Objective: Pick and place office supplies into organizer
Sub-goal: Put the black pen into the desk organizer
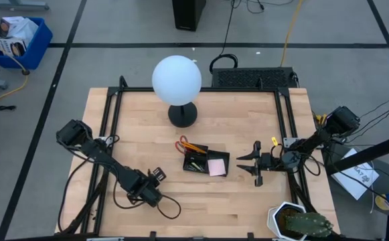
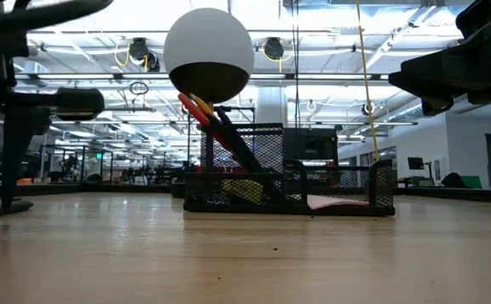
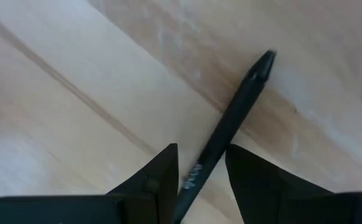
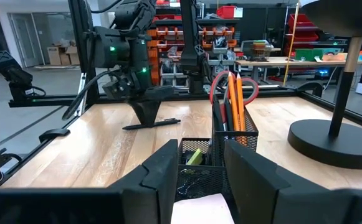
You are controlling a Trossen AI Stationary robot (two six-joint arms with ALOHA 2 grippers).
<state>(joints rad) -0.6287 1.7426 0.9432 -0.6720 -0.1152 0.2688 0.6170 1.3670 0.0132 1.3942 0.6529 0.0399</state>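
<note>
Left claw [image 3: 200, 177]: fingers apart, straddling a black pen [image 3: 227, 127] lying on the tabletop [image 1: 147, 134]. Right claw [image 1: 251, 163]: we note fingers apart, empty, beside the organizer [image 1: 205, 161].

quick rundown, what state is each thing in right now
left gripper: open, down at the table, fingers either side of a black pen
black pen: lying flat on the wood, not lifted
right gripper: open, beside the organizer
organizer: upright on the table, partly filled
scissors: standing in the organizer, red handles up
orange pencils: standing in the organizer
pink sticky-note pad: flat in the organizer
globe lamp: upright behind the organizer
</note>
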